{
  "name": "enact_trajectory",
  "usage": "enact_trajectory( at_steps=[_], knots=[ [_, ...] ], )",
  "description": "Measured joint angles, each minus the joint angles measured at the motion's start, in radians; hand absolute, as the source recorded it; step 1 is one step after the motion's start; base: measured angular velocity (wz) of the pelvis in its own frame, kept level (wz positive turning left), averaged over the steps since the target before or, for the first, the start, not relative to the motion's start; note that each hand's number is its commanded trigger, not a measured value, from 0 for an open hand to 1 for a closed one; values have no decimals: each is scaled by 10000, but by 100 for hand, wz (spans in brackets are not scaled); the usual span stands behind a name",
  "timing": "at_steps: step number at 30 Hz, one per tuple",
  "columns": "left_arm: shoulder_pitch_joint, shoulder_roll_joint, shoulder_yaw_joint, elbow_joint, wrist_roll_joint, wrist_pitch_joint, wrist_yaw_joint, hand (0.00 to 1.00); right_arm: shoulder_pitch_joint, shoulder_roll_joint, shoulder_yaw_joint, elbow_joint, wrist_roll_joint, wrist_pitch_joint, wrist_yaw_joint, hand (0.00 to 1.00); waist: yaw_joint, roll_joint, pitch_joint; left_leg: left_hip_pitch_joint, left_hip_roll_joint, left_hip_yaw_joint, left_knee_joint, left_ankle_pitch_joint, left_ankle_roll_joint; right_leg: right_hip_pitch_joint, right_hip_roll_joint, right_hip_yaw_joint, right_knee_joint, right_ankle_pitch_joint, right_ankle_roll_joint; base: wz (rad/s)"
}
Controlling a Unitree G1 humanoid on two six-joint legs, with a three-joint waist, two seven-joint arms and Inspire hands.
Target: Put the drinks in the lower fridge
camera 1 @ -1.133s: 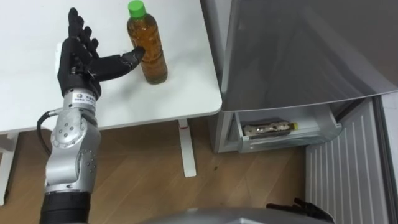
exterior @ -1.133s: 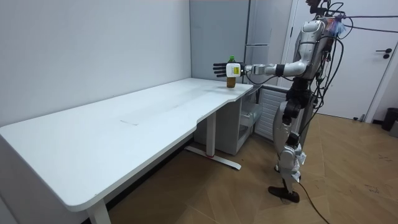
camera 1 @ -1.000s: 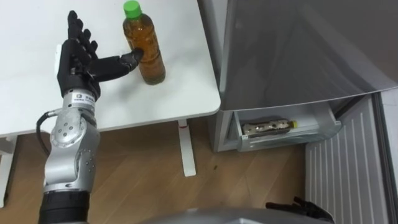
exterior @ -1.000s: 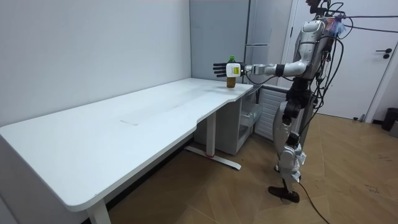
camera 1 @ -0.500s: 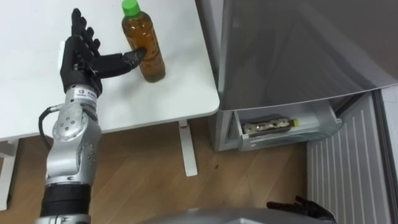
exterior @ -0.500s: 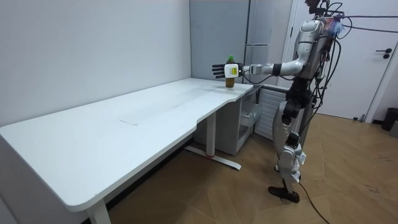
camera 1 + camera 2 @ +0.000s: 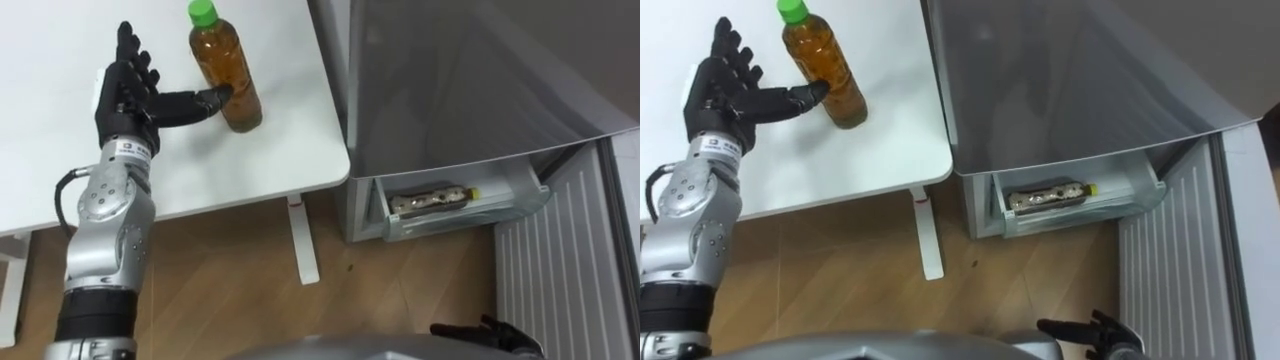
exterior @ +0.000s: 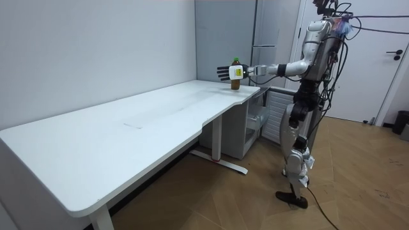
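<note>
A bottle of brown tea with a green cap (image 7: 225, 75) stands upright on the white table (image 7: 60, 170), near its right corner. My left hand (image 7: 125, 95) is just left of it, open, fingers straight and spread, with the thumb tip touching the bottle's side. In the room view the left hand (image 8: 223, 71) is stretched out at the bottle (image 8: 236, 73). A second bottle (image 7: 430, 202) lies on its side in the open lower fridge drawer (image 7: 460, 222). Dark fingers of my right hand (image 7: 485, 332) show at the bottom edge.
The grey fridge (image 7: 450, 80) stands directly right of the table, its door (image 7: 560, 270) swung open at the lower right. A white table leg (image 7: 302, 240) stands on the wooden floor between table and fridge. I stand in front of the fridge.
The picture has shifted a little left and up. My left arm has stretched slightly farther, the thumb staying against the bottle, which still stands on the table.
</note>
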Motion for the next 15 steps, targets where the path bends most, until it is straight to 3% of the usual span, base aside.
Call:
enact_trajectory(
  at_steps=[6, 15],
  knots=[
    [-19, 12, 2, -5, -37, 0, -319, 0, -113, 7, 3, 73, -2, 89, 10, 0, -61, -123, 50, -34, -3, 25, 5, 0, 0, -91, -1, 35, -9, -8, 12, -1],
    [-192, 14, 1, -63, -58, 4, -1218, 0, -99, -48, -5, 231, -3, 78, 26, 0, -47, -95, -19, -111, -4, 32, 4, 1, 2, -197, 3, 59, -3, -3, 8, -1]
  ],
)
